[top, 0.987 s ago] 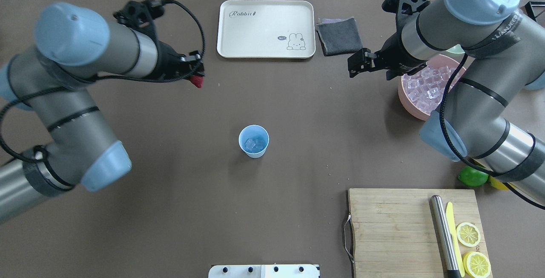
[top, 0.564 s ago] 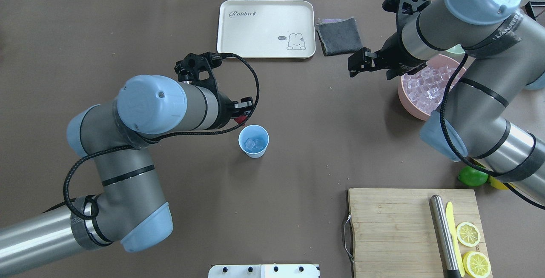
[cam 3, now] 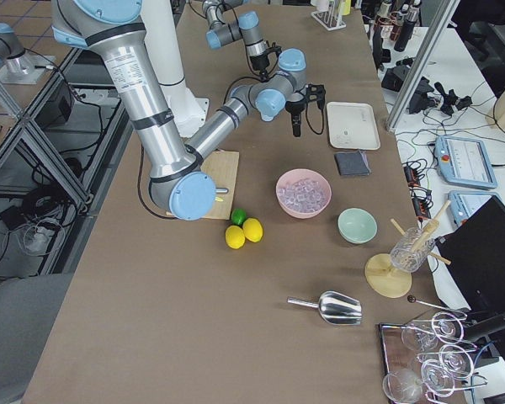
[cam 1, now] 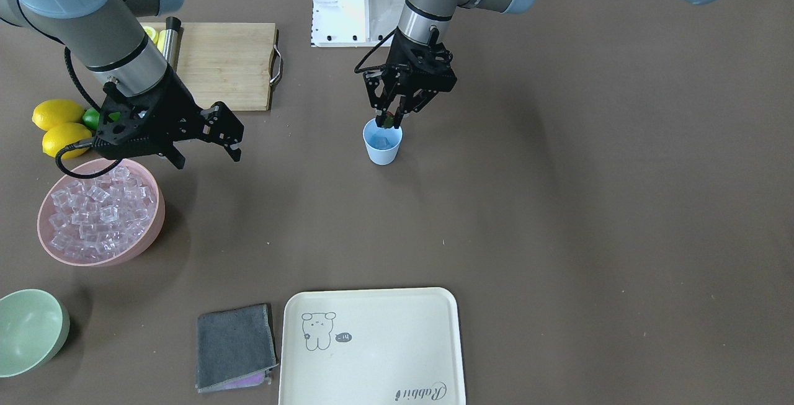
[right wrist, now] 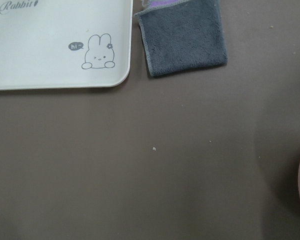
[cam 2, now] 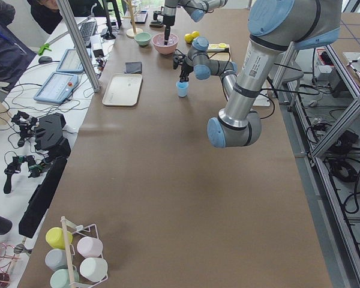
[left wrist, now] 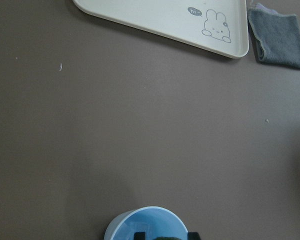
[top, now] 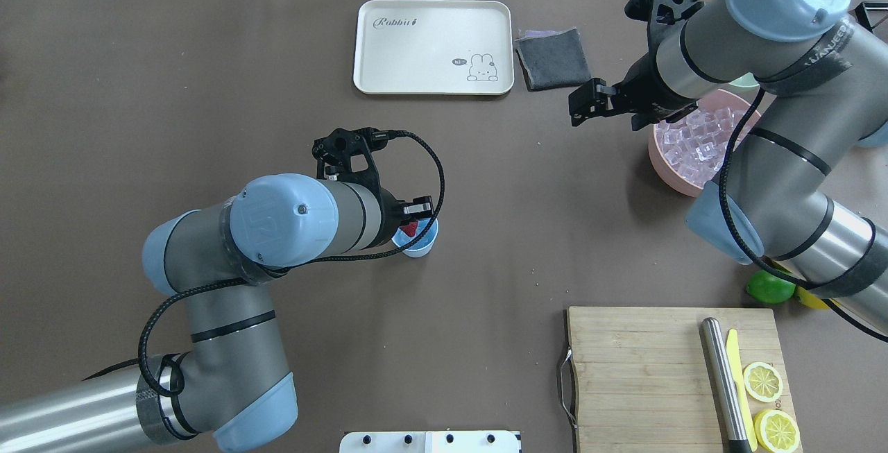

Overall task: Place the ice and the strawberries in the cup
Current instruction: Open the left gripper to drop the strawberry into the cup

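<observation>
Okay, starting at left gripper (cam 1: pixel 389 121): pinched narrow on strawberry (top: pixel 409 229), parked right over mouth of cup (cam 1: pixel 383 144), tips at or just above rim, hard to tell which. Green leafy top showing between fingers from front, red body from overhead. Already got ice (cam 1: pixel 381 140) sitting in cup bottom, a cube or two by looks of it. Cup upright mid-table, well apart from everything else.

Handling-wise: guessing tiny, light, probably hard plastic and a bit slick, so no need to squeeze hard. Best held across red body, like now; leafy top looks too flimsy to trust. Light cup too, so worth not bumping rim on release, easy to tip. Probably just open up and let drop, short fall onto ice.

Moving out: right gripper (cam 1: pixel 208 157) spread wide, holding nothing, hovering beside pink bowl (cam 1: pixel 149 237) heaped with more ice. Further off: tray (cam 1: pixel 384 343), grey cloth (cam 1: pixel 232 343), green bowl (cam 1: pixel 25 330), lemons (cam 1: pixel 59 113), board (cam 1: pixel 217 64).
</observation>
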